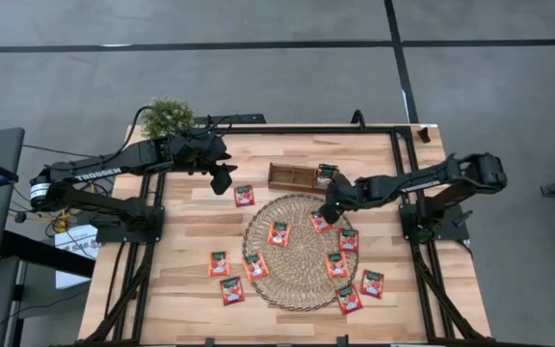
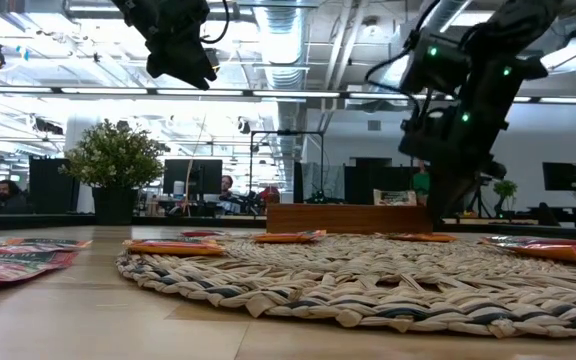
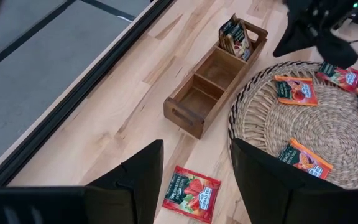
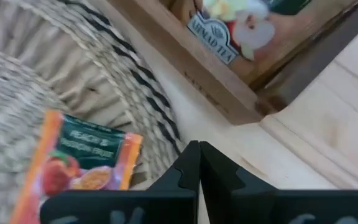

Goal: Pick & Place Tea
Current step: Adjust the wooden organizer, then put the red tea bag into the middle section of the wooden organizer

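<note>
Right gripper [image 1: 330, 210] is held low at the woven mat's [image 1: 302, 289] rim, fingers pressed together on nothing (likely just short of a sachet [image 1: 318, 222]). Tea lies scattered over mat and table; some is stowed in the wooden tray [image 1: 292, 177]. Left gripper [image 1: 222, 178] waits, spread.
</note>
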